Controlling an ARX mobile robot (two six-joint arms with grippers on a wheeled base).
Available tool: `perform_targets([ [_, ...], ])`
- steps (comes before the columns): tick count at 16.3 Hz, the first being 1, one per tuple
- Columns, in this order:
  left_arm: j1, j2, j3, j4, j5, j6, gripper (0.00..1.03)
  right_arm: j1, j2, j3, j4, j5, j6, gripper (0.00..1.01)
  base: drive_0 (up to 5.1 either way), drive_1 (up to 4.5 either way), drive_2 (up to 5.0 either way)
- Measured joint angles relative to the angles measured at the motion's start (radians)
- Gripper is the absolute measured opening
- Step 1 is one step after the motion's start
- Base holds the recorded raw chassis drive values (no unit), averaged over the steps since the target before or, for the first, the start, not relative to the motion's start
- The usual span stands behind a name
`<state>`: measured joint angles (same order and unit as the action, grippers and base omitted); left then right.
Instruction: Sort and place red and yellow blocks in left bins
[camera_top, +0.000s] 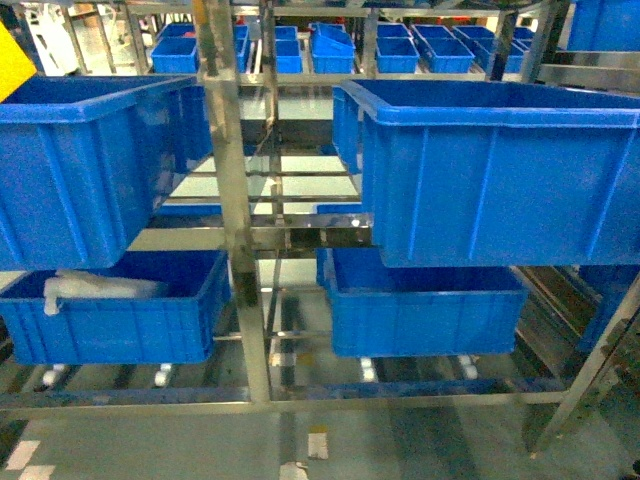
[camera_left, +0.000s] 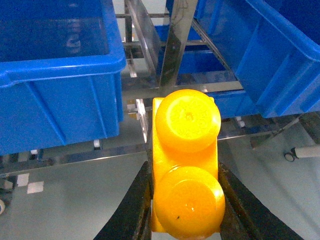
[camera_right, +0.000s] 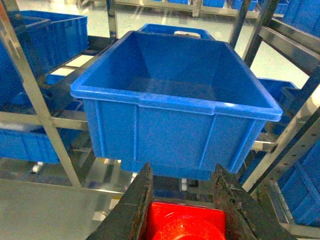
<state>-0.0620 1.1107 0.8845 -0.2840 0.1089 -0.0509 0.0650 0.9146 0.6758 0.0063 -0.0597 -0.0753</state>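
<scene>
Steel racking (camera_top: 232, 190) carries blue crates; all sit upright. My left gripper (camera_left: 184, 200) is clamped on the yellow block (camera_left: 186, 165), short of the upper-left bin (camera_top: 80, 160), ready to drop. My right gripper (camera_right: 182, 200) pinches the red block (camera_right: 184, 222) facing the right-hand crate (camera_right: 175, 100), waiting.

Blue bins (camera_top: 480, 170) on steel rack (camera_top: 235, 200)
</scene>
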Motion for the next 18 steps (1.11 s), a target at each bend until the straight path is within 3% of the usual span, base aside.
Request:
perform_targets([
  [16,-0.001,-0.005,0.000,0.000,0.000,0.000,0.26,-0.002,0.000,0.000,0.000,0.000,0.000,0.29,-5.0,2.41,2.4],
  [18,0.001,0.002,0.000,-0.003,-0.001,0.000,0.26,0.000,0.000,0.000,0.001,-0.001,0.000,0.29,0.0,4.28,-4.3],
])
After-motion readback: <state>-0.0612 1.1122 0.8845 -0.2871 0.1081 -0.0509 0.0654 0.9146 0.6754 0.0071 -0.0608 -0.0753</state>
